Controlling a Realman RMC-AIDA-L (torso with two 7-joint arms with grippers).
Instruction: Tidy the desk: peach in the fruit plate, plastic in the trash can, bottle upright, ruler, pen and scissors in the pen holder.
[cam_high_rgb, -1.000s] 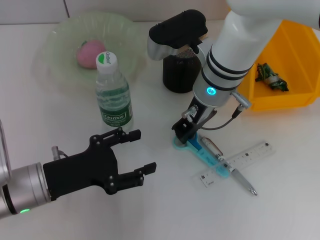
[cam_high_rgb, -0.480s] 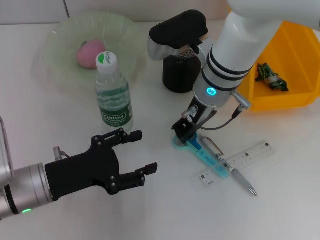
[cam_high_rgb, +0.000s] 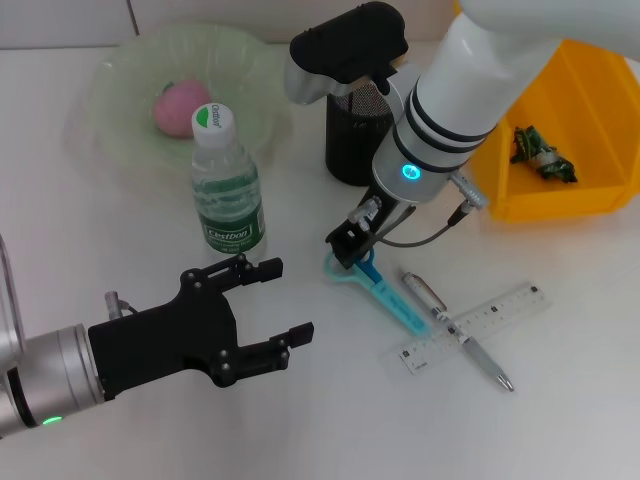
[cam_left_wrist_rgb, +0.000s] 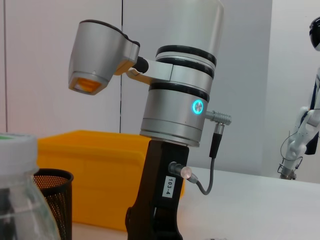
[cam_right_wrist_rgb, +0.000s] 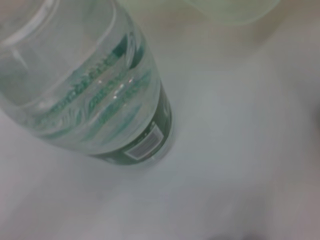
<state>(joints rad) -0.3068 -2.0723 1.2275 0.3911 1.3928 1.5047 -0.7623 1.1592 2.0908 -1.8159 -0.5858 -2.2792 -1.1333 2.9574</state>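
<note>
The right gripper (cam_high_rgb: 352, 243) is down at the desk, its dark fingers clamped on the handle end of the light-blue scissors (cam_high_rgb: 385, 293), just in front of the black mesh pen holder (cam_high_rgb: 352, 135). The scissors lie flat on the white desk (cam_high_rgb: 560, 420), their blade end pointing away from the gripper toward the pen (cam_high_rgb: 455, 330) and the clear ruler (cam_high_rgb: 475, 325); the pen lies across the ruler, and the scissor tip reaches in beside both. From the left wrist camera the right arm shows as a silver wrist with a lit blue ring, standing upright over its black gripper body (cam_left_wrist_rgb: 155, 210), with the pen holder (cam_left_wrist_rgb: 52, 202) and the yellow bin (cam_left_wrist_rgb: 100, 175) behind it.

The left gripper (cam_high_rgb: 255, 320) hovers over the near-left part of the desk, its 2 black fingers spread apart and holding nothing. Just beyond it the water bottle (cam_high_rgb: 227, 195) stands upright with its white-and-green cap on top; the right wrist camera looks down its clear ribbed wall and green label (cam_right_wrist_rgb: 100, 95), the base resting on the desk.

Behind the bottle, the pale green fruit plate (cam_high_rgb: 120, 90) holds the pink peach (cam_high_rgb: 178, 103). At the far right the yellow trash can (cam_high_rgb: 600, 130) contains a crumpled piece of green plastic (cam_high_rgb: 543, 155). The pen holder stands between the fruit plate and the trash can, partly hidden by the right arm.
</note>
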